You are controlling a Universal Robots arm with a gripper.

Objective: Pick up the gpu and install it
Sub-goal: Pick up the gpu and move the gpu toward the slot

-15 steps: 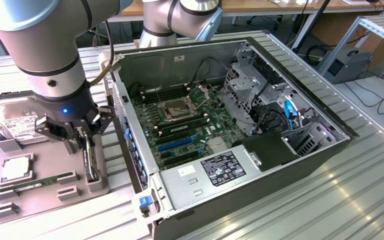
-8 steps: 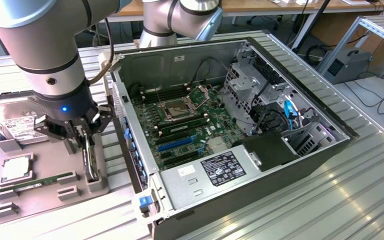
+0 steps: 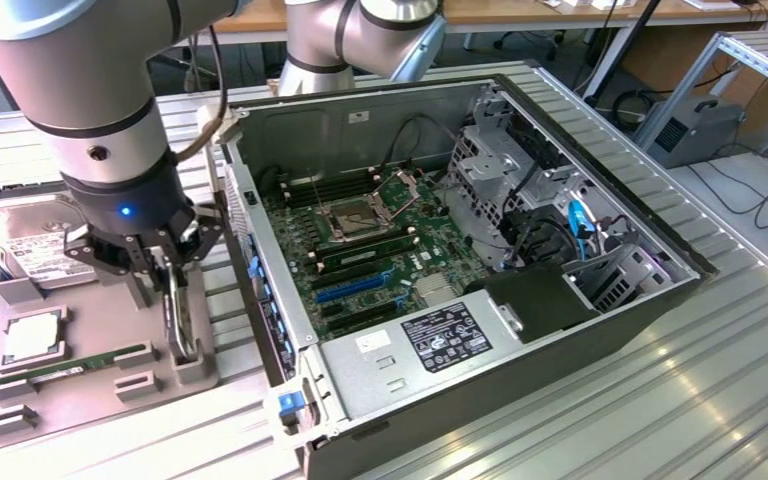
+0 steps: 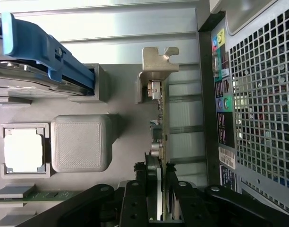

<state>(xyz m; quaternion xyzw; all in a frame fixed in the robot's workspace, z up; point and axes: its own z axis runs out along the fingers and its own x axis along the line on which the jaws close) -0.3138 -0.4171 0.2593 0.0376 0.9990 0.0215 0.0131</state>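
The gpu (image 3: 183, 318) stands on edge in a slot of the grey holder tray (image 3: 91, 310), at the exterior view's left, beside the open computer case (image 3: 491, 250). Its silver bracket (image 4: 158, 66) and thin board edge (image 4: 160, 135) run away from the wrist camera. My gripper (image 3: 171, 275) reaches down over the card. Both black fingers (image 4: 135, 203) press against the card's two faces, so my gripper (image 4: 156, 189) is shut on the gpu. The card's lower end still meets the tray. The motherboard (image 3: 371, 250) lies exposed inside the case.
The tray also holds a silver hard drive (image 3: 24, 240) with a blue clip (image 4: 40, 47), a processor chip (image 3: 31, 340) and a green memory stick (image 3: 71, 365). The case's perforated rear wall (image 4: 262, 94) stands close beside the gpu. A drive cage (image 3: 504, 170) fills the case's far side.
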